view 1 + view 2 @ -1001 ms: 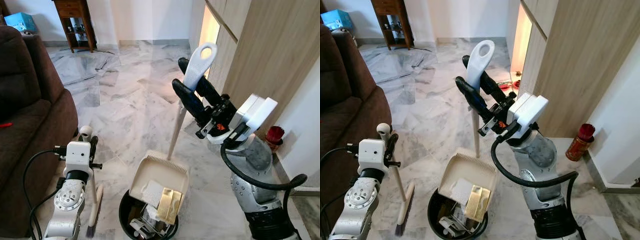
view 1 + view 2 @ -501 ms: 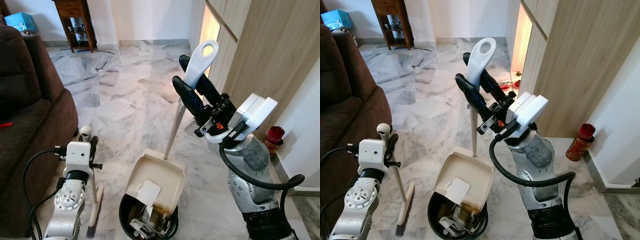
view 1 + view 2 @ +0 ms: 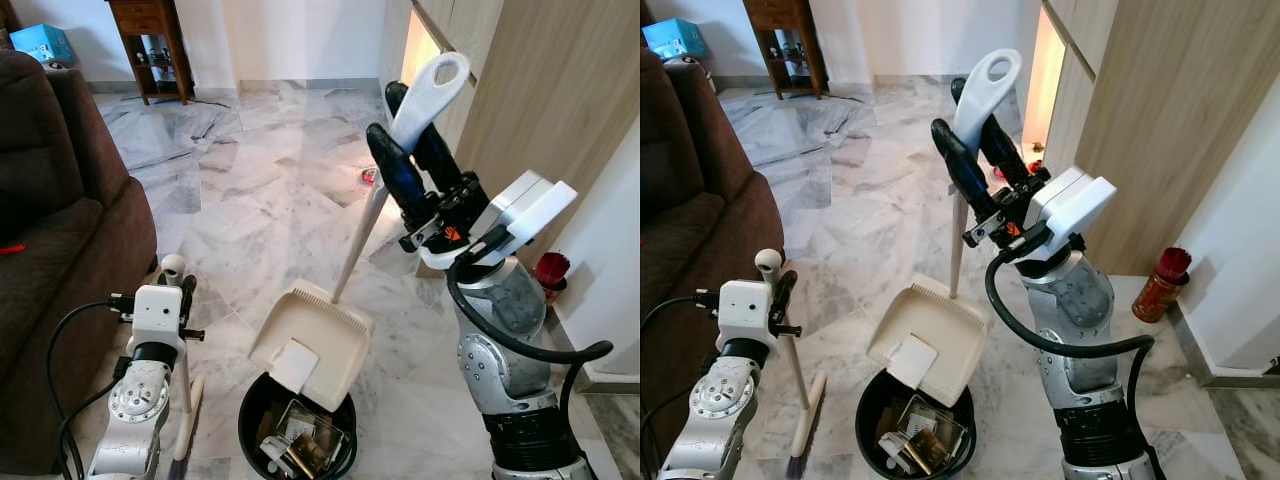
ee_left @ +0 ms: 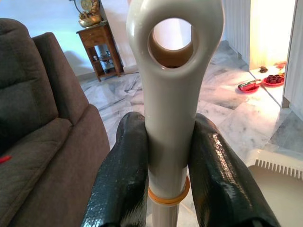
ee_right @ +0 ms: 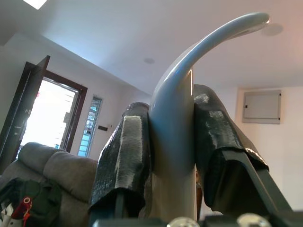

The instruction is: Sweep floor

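Observation:
My right gripper (image 3: 395,115) is shut on the long white handle (image 3: 425,95) of a cream dustpan (image 3: 335,330), also seen as handle (image 5: 173,118) between its fingers (image 5: 125,156). The pan hangs tilted over a black bin (image 3: 250,420) full of rubbish, among it a gold packet (image 3: 300,445). One white paper (image 3: 296,364) lies at the pan's lower edge. Low on the left, my left gripper (image 3: 178,285) is shut on the broom handle (image 4: 173,94). The broom (image 3: 800,430) stands upright with its bristles on the floor beside the bin.
A brown sofa (image 3: 60,230) fills the left side. Wooden cabinet doors (image 3: 540,120) run along the right, with a red can (image 3: 548,270) at their foot. A dark side table (image 3: 150,40) stands at the far wall. Marble floor (image 3: 250,180) stretches ahead.
My right gripper raised the handle up and to the right, tipping the pan steeper. The gold packet and other rubbish slid into the bin. The left arm and broom stayed put.

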### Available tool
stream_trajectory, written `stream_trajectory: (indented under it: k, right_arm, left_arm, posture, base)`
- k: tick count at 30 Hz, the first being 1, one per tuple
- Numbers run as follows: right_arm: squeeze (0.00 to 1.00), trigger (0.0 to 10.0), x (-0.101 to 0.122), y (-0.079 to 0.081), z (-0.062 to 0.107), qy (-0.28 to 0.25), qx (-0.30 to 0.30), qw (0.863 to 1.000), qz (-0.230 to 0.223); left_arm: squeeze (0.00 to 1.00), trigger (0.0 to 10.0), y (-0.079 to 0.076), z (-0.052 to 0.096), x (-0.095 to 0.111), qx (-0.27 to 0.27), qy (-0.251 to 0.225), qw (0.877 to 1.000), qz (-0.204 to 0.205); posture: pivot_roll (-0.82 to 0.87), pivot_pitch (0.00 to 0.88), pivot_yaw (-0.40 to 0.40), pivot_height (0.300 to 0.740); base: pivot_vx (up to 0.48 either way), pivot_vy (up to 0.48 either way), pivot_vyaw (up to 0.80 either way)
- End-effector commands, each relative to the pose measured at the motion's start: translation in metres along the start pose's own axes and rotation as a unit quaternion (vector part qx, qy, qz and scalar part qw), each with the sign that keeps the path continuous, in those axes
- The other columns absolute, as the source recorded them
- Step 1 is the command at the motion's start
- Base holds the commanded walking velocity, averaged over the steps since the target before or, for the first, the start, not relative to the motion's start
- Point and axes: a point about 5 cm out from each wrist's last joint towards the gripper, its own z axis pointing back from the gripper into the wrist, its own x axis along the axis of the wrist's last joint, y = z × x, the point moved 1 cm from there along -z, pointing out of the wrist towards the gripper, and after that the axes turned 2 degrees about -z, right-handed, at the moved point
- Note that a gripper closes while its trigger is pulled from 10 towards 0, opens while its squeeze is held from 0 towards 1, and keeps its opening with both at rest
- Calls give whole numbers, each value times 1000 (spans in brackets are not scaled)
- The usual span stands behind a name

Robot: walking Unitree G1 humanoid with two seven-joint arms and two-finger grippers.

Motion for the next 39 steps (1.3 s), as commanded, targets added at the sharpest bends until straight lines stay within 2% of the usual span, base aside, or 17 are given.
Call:
stream_trajectory:
  k: [1,5,18,23,28,33,35,37,39]
  right_arm:
    - [0,10000,9,2,-7,-24,18,999,14]
    - [0,10000,5,9,-3,-6,49,999,-14]
    - [0,10000,5,2,-6,-12,22,999,26]
    - [0,10000,3,6,-5,-5,34,999,6]
    - [0,10000,2,3,-5,-2,24,1000,12]
    - [0,10000,-3,-7,-3,13,-10,999,34]
    - [0,10000,-7,-27,-1,32,-80,994,72]
    - [0,10000,-7,-32,0,32,-98,991,81]
    - [0,10000,-8,-43,2,44,-127,984,119]
  left_arm:
    - [0,10000,0,-5,12,-7,-33,999,-14]
    - [0,10000,0,-5,13,-7,-34,999,-16]
    - [0,10000,0,-5,13,-7,-35,999,-15]
    - [0,10000,0,-6,13,-8,-35,999,-15]
    - [0,10000,-1,-6,13,-8,-35,999,-14]
    - [0,10000,-2,-6,13,-9,-35,999,-13]
    - [0,10000,-3,-6,13,-10,-35,999,-12]
    - [0,10000,-4,-5,13,-10,-35,999,-11]
    - [0,10000,-4,-5,12,-11,-35,999,-10]
  posture:
    - [75,0,46,740]
    - [74,0,47,740]
    - [75,0,47,740]
    - [73,0,48,740]
    - [75,0,46,740]
    - [74,0,46,740]
    - [73,0,45,740]
    - [73,0,45,740]
    - [71,0,46,740]
  base:
    - [0,0,0]
    - [0,0,0]
    - [0,0,0]
    - [0,0,0]
    - [0,0,0]
    - [0,0,0]
    - [0,0,0]
    - [0,0,0]
    - [0,0,0]
